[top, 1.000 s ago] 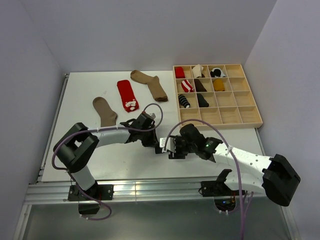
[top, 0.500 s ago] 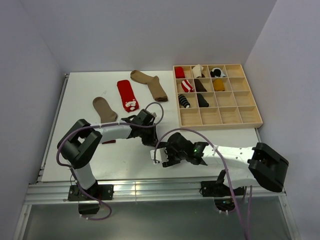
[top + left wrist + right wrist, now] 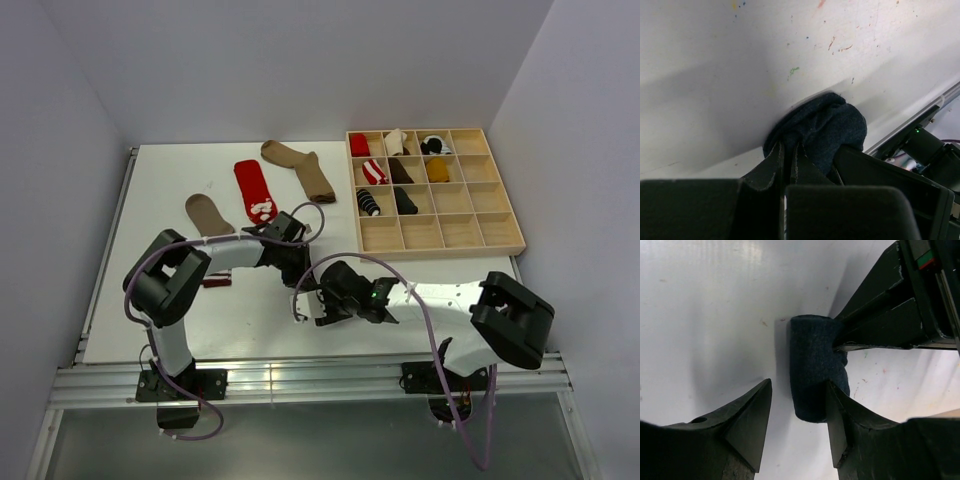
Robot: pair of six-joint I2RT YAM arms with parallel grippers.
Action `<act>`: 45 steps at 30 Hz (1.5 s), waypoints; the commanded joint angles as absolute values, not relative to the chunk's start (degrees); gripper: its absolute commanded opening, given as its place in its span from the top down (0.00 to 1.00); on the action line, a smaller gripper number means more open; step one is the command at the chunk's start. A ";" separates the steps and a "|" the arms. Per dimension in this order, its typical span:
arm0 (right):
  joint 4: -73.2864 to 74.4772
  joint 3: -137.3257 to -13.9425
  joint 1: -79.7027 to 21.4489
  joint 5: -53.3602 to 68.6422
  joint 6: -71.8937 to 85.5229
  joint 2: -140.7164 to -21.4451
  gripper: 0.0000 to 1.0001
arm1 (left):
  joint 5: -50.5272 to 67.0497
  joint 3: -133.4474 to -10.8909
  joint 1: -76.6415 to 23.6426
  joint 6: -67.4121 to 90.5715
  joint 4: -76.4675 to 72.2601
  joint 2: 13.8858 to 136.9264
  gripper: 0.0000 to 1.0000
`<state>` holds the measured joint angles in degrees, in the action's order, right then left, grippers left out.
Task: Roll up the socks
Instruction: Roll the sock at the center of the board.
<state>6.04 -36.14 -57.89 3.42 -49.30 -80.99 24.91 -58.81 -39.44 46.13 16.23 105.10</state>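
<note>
– Navy sock is already a tight roll, lying on the bench near the front middle, between my two arms.
– Why is the left on it?
– My left tool is pinched together on one end of the roll. I judge that is to stop the fabric springing open. It comes in from the side, so the rest of the roll is free to be taken.
– And the right?
– My right tool has its fingers spread apart, with the roll just ahead and partly in the gap, close against one finger. I read it as lined up to grip the roll across its width.
– What does the next move need?
– The right should close before the left lets go, I think; otherwise the roll may unwind. The red sock and brown sock lie flat and unrolled farther back, left of the wooden tray that holds finished rolls.
</note>
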 commanded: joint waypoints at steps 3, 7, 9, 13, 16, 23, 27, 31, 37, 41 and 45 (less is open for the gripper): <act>5.27 -38.58 -58.10 1.41 -50.71 -85.78 0.48 | 23.81 -58.44 -38.41 41.57 23.82 110.12 1.00; 4.40 -39.11 -58.01 0.18 -50.98 -88.41 0.50 | 24.61 -59.41 -37.71 41.05 24.34 111.18 1.00; 3.96 -39.37 -58.09 0.09 -51.06 -89.82 0.50 | 25.31 -59.94 -37.36 40.96 24.43 111.44 1.00; 3.43 -39.90 -57.75 -1.40 -51.24 -91.67 0.51 | 25.57 -60.99 -36.65 40.26 25.14 112.15 1.00; 3.51 -40.78 -57.22 -1.49 -51.15 -92.81 0.52 | 26.19 -61.26 -35.95 39.82 25.14 112.41 1.00; 8.16 -45.52 -55.11 -0.27 -49.31 -95.71 0.75 | 27.77 -61.52 -34.28 39.02 24.79 111.71 1.00; 11.42 -48.68 -53.53 2.37 -48.61 -96.68 0.90 | 28.47 -61.61 -33.49 38.67 24.44 110.31 0.91; 14.67 -50.88 -51.77 4.66 -47.38 -96.94 0.99 | 29.27 -60.56 -32.35 39.28 22.86 106.19 0.78; 18.71 -54.22 -50.19 7.55 -45.53 -98.09 1.00 | 29.36 -59.94 -29.45 40.25 21.71 101.26 0.69; 21.70 -57.73 -48.52 10.63 -43.16 -96.77 1.00 | 26.90 -59.33 -26.64 40.87 22.15 96.60 0.70; 26.53 -63.18 -44.40 15.20 -40.96 -96.85 1.00 | 26.19 -58.80 -23.03 41.48 22.67 91.77 0.71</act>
